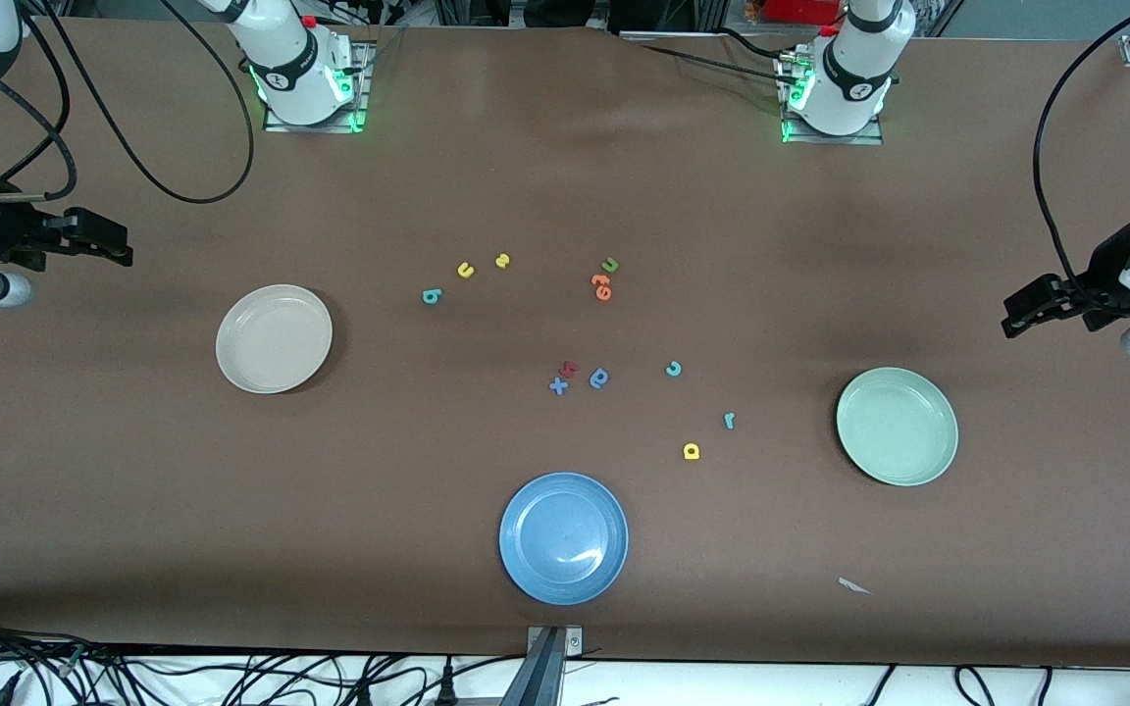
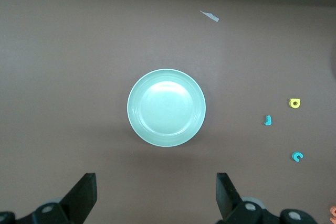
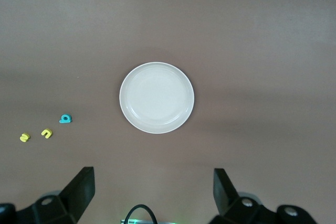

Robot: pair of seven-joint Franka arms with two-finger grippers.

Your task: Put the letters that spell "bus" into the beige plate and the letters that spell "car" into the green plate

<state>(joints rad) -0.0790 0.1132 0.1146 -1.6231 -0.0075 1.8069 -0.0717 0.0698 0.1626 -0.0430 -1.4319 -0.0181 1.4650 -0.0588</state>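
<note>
The beige plate [image 1: 274, 339] [image 3: 156, 97] holds nothing. The teal "b" [image 1: 431, 295] [image 3: 65, 119], yellow "u" [image 1: 466, 270] and yellow "s" [image 1: 501, 260] lie on the table toward its middle. The green plate [image 1: 897, 426] [image 2: 166, 107] also holds nothing. Beside it lie the teal "c" [image 1: 673, 369], teal "r" [image 1: 729, 421] and yellow "a" [image 1: 691, 451] [image 2: 294, 103]. My right gripper [image 1: 119, 245] [image 3: 152, 190] hangs open, high over the table by the beige plate. My left gripper [image 1: 1016, 316] [image 2: 156, 192] hangs open, high by the green plate.
A blue plate [image 1: 563, 537] sits near the front edge. A green "u" [image 1: 609, 264], orange letters [image 1: 601, 286], a blue "x" [image 1: 558, 385], a red letter [image 1: 570, 369] and a blue rounded letter [image 1: 599, 378] lie mid-table. A white scrap [image 1: 854, 586] lies nearer the front camera than the green plate.
</note>
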